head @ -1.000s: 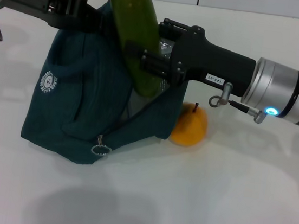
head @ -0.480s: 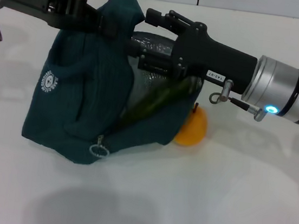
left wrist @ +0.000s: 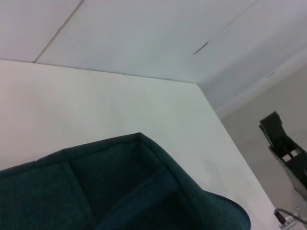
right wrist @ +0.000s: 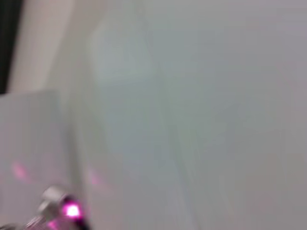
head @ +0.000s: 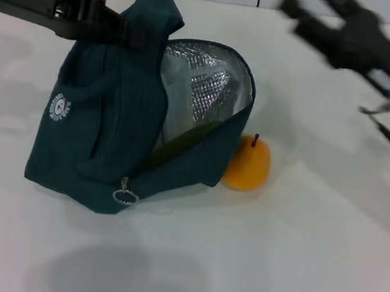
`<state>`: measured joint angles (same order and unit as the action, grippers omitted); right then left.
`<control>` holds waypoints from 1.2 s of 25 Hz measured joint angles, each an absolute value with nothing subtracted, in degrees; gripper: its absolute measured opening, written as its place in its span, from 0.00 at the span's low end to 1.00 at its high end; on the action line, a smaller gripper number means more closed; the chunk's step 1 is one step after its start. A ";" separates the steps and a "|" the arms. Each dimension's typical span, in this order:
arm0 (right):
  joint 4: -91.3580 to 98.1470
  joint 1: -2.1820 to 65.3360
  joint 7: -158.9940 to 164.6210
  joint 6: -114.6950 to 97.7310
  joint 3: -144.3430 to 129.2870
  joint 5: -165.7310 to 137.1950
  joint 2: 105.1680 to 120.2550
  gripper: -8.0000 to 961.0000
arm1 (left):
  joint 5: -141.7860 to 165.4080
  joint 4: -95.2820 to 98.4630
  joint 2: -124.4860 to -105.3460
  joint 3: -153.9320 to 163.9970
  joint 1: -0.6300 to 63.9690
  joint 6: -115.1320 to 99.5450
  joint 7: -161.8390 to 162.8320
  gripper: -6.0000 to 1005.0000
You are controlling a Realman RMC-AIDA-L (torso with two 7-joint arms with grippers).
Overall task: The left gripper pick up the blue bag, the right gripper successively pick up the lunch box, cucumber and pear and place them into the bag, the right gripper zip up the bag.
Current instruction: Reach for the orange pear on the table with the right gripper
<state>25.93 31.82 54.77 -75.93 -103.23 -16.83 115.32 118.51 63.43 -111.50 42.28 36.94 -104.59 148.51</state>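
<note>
The blue bag (head: 97, 127) stands on the white table, its mouth open toward the right and its silver foil lining (head: 203, 83) showing. My left gripper (head: 121, 30) comes in from the upper left and is shut on the bag's top fabric, holding it up. A strip of the green cucumber (head: 185, 139) lies inside the bag along the lower edge of the opening. Against the bag's right side, the orange pear (head: 248, 165) sits on the table. My right gripper (head: 305, 4) is high at the upper right, open, empty and clear of the bag. The lunch box is hidden.
The ring zip pull (head: 125, 196) hangs at the bag's lower front. The white table (head: 272, 269) stretches in front and to the right. In the left wrist view the bag's fabric (left wrist: 120, 191) fills the bottom, and the right gripper (left wrist: 283, 148) shows far off.
The right gripper let go of the cucumber, which slid down into the bag. It then pulled back, up and to the right. The left gripper still holds the bag.
</note>
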 joint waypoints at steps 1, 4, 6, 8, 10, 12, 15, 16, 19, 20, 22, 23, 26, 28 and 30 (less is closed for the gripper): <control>25.93 30.61 56.39 -76.29 -102.51 -16.97 114.83 0.83 | 118.49 63.42 -111.47 42.28 36.87 -104.59 148.51 0.05; 25.64 28.28 60.46 -76.58 -102.04 -18.31 113.05 0.83 | 118.43 63.41 -111.45 42.28 36.61 -104.59 148.52 0.05; 25.36 27.20 62.07 -76.43 -101.93 -21.33 111.89 0.83 | 118.38 63.40 -111.55 42.27 36.46 -104.60 148.54 0.05; 25.32 26.68 62.39 -75.92 -101.79 -25.81 111.15 0.83 | 118.31 63.40 -111.71 42.28 36.43 -104.63 148.54 0.05; 25.33 26.77 62.46 -75.11 -101.66 -30.01 110.62 0.83 | 118.16 63.41 -111.71 42.26 36.42 -104.61 148.59 0.05; 25.61 27.33 62.47 -73.59 -101.59 -35.00 110.39 0.83 | 118.07 63.42 -111.66 42.02 36.41 -104.59 148.66 0.05; 25.96 28.54 61.81 -71.06 -101.43 -41.39 110.57 0.82 | 118.01 63.41 -111.66 41.46 36.33 -104.61 148.68 0.05; 26.02 28.89 61.42 -70.44 -101.33 -42.93 110.74 0.82 | 118.01 63.41 -111.67 41.43 36.28 -104.63 148.68 0.05; 27.45 29.49 59.28 -67.89 -100.76 -48.21 111.77 0.81 | 117.99 63.40 -111.75 41.38 36.20 -104.67 148.67 0.05; 27.45 29.49 59.28 -67.89 -100.76 -48.21 111.77 0.81 | 117.99 63.39 -111.77 41.35 36.18 -104.67 148.67 0.05; 28.40 29.65 58.77 -66.07 -100.41 -50.14 112.42 0.81 | 117.98 63.39 -111.77 41.31 36.13 -104.69 148.67 0.05; 28.81 29.70 58.49 -65.38 -100.16 -51.05 112.70 0.81 | 117.97 63.39 -111.78 41.31 36.11 -104.71 148.67 0.05; 30.03 29.89 57.62 -63.62 -99.47 -54.18 113.79 0.81 | 117.95 63.44 -111.67 41.30 36.11 -104.76 148.69 0.05; 31.05 29.97 57.13 -62.42 -99.19 -55.75 114.59 0.81 | 117.94 63.54 -111.57 41.30 36.12 -104.77 148.71 0.05; 31.71 29.97 56.45 -61.59 -98.97 -56.44 115.00 0.81 | 117.94 63.58 -111.54 41.30 36.16 -104.77 148.71 0.05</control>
<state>31.71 29.97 56.45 -61.59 -98.97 -56.44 115.00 117.94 63.58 -111.54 41.30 36.16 -104.77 148.71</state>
